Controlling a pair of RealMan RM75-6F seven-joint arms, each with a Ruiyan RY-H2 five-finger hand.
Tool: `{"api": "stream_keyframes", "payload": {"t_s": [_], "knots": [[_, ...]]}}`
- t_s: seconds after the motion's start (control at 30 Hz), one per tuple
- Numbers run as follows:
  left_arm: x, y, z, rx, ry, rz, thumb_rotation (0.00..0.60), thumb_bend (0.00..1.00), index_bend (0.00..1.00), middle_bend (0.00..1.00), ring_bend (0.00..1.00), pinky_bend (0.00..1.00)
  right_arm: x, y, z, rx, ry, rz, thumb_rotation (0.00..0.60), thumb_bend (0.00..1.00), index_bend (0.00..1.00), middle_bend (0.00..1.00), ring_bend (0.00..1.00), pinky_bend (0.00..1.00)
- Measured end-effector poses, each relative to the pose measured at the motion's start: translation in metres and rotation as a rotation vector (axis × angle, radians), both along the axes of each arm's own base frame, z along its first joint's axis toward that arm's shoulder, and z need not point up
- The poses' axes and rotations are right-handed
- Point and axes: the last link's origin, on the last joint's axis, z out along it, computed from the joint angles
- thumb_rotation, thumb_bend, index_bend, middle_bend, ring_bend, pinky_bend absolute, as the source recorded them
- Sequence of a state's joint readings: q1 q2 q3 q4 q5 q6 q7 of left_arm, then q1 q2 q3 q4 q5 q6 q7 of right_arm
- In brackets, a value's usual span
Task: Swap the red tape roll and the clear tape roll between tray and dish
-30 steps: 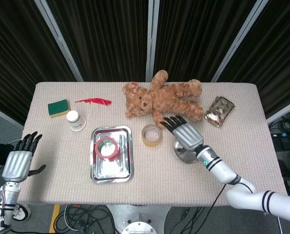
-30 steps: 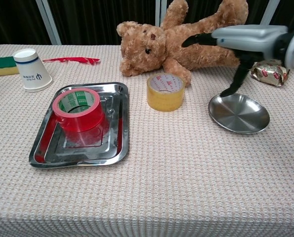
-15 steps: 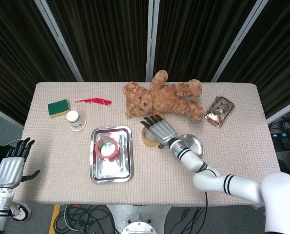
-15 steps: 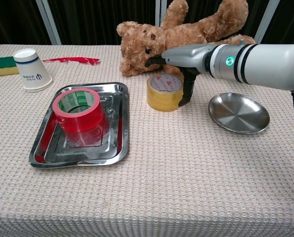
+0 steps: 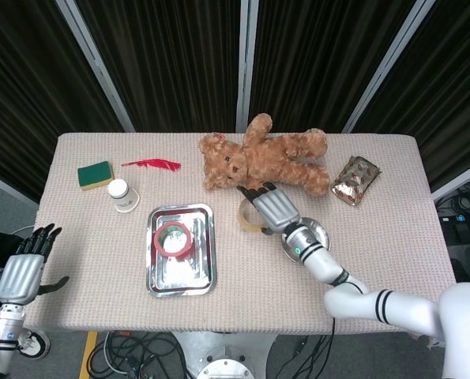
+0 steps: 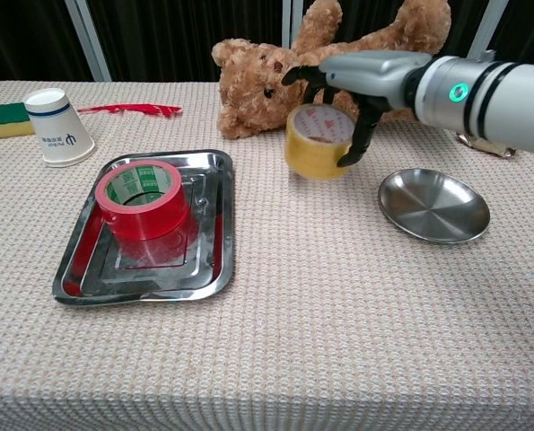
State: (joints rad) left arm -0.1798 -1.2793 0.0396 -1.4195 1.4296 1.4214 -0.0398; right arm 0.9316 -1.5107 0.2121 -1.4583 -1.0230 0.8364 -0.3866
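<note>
The clear tape roll (image 6: 319, 142) was gripped, lifted, by the right robot hand (image 6: 352, 83); beside it, the dish (image 6: 434, 206) sat empty; the red tape roll (image 6: 143, 198) remained in the tray (image 6: 214, 260).

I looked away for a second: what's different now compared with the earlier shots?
The right hand swung left from over the dish, gripped the clear tape roll and lifted it, tilted, off the table. The left hand drew back slightly. The red tape roll stayed in the tray.
</note>
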Motion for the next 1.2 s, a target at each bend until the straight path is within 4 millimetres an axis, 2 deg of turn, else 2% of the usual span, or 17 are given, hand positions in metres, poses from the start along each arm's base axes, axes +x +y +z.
{"api": "stream_keyframes", "payload": {"t_s": [0.13,0.23,0.4,0.5,0.63,0.7,0.8,0.87,0.93,1.2], "knots": [[0.004,0.001,-0.004,-0.011,-0.007,-0.011,0.6,0.12,0.01,0.02,0.0,0.15,-0.022,0.011,0.037,-0.07,-0.023,-0.01,0.6,0.18,0.03,0.4,0.34,0.16],[0.007,0.003,-0.008,-0.021,-0.013,-0.021,0.6,0.12,0.01,0.02,0.0,0.15,-0.051,0.025,0.06,-0.101,-0.003,-0.045,0.6,0.18,0.03,0.4,0.34,0.15],[0.012,0.005,-0.011,-0.033,-0.02,-0.042,0.6,0.12,0.01,0.02,0.0,0.14,-0.091,0.054,0.066,-0.064,0.012,-0.109,0.6,0.18,0.03,0.4,0.34,0.14],[0.014,0.005,-0.011,-0.035,-0.015,-0.046,0.6,0.12,0.01,0.02,0.0,0.14,-0.104,0.06,0.063,-0.052,0.012,-0.13,0.6,0.18,0.03,0.4,0.34,0.14],[0.013,0.005,-0.011,-0.036,-0.012,-0.041,0.6,0.12,0.01,0.02,0.0,0.14,-0.113,0.061,0.054,-0.035,0.029,-0.139,0.6,0.17,0.03,0.37,0.32,0.13],[0.013,0.005,-0.011,-0.037,-0.012,-0.039,0.6,0.12,0.01,0.02,0.0,0.14,-0.115,0.061,0.05,-0.024,0.035,-0.143,0.6,0.15,0.01,0.34,0.28,0.12],[0.013,0.005,-0.011,-0.037,-0.011,-0.039,0.6,0.12,0.01,0.02,0.0,0.14,-0.115,0.061,0.046,-0.007,0.032,-0.143,0.6,0.07,0.0,0.22,0.15,0.09],[0.012,0.005,-0.011,-0.035,-0.011,-0.038,0.6,0.12,0.01,0.02,0.0,0.14,-0.114,0.061,0.046,-0.002,0.025,-0.139,0.6,0.0,0.0,0.09,0.03,0.04],[0.012,0.005,-0.01,-0.033,-0.01,-0.037,0.6,0.12,0.01,0.02,0.0,0.14,-0.113,0.061,0.045,0.004,0.015,-0.134,0.6,0.0,0.0,0.01,0.0,0.01],[0.011,0.004,-0.008,-0.025,-0.023,-0.033,0.6,0.12,0.01,0.02,0.0,0.13,-0.115,0.067,0.052,0.009,0.012,-0.138,0.6,0.0,0.0,0.0,0.0,0.0]]}}
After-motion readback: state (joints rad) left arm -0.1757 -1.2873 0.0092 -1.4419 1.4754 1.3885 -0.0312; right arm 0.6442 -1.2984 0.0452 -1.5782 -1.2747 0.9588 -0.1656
